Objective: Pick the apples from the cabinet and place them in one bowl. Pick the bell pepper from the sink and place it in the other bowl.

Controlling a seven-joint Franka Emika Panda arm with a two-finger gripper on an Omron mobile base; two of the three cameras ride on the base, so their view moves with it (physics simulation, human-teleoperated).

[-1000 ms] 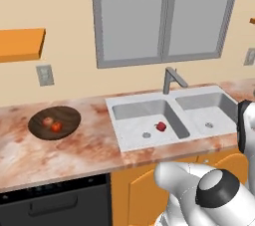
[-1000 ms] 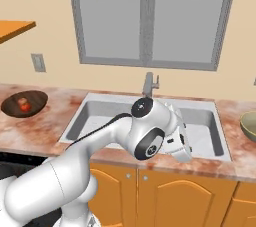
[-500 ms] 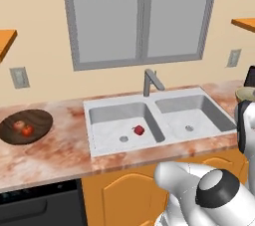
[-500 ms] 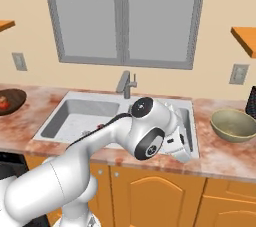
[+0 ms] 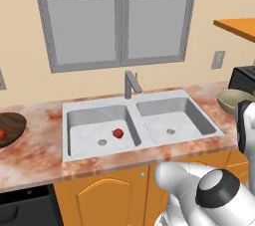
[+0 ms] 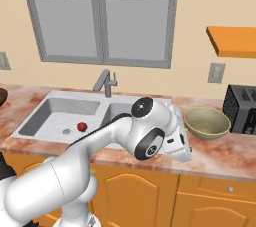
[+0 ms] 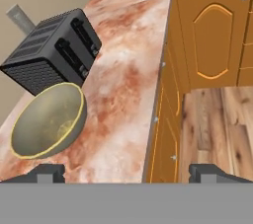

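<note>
The bell pepper (image 5: 118, 133) lies small and dark red in the left basin of the sink (image 5: 149, 103), near the drain; it also appears as the pepper (image 6: 81, 127) in the right base view. The olive-green bowl (image 6: 207, 122) stands on the counter right of the sink, with nothing in it (image 7: 47, 119). At the far left a dark bowl (image 5: 10, 126) holds a red apple (image 5: 2, 134), cut by the frame edge. My gripper (image 7: 127, 172) is open and holds nothing, above the counter's front edge beside the olive bowl. An orange wall shelf (image 6: 232, 41) hangs upper right.
A black toaster (image 7: 52, 50) stands right behind the olive bowl, against the wall. A grey faucet (image 5: 131, 84) rises behind the sink. Orange base cupboards (image 7: 212, 35) run under the marbled counter (image 7: 128, 85), with wooden floor below.
The base has driven to the right, so the whole scene has slid left. The olive bowl, toaster and right wall shelf have come further into view. The gripper has stayed open.
</note>
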